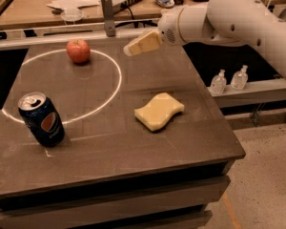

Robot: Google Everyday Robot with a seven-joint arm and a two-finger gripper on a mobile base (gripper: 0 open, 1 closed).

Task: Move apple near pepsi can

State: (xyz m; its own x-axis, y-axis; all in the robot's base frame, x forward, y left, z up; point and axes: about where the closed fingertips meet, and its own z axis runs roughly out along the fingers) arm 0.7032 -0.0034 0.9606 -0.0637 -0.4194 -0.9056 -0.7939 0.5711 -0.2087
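While the dark grey-brown rectangular table (pixel 190 85) fills most of the view, we lose its left corner past the frame edge. Next in size, the white, smooth-shelled robot arm (pixel 238 18) comes in from the upper right, and its shoulder end is cut off there. A thin white painted ring (pixel 119 78) covers the table's left half. Behind, a tan desk (pixel 33 8) carries clutter that we cannot make out. The pale yellow wavy-edged sponge (pixel 158 111) lies flat right of the ring. The dark blue aluminium pepsi can (pixel 41 119) stands upright on the ring's near-left arc. The small round red apple (pixel 78 51) sits at the ring's far edge, well apart from the can. The cream-coloured gripper (pixel 142 43) hangs above the table's far side, right of the apple and clear of it, carrying nothing; we cannot tell whether it is open or closed. Two small clear bottles (pixel 219 82) stand on a ledge beyond the table's right edge.
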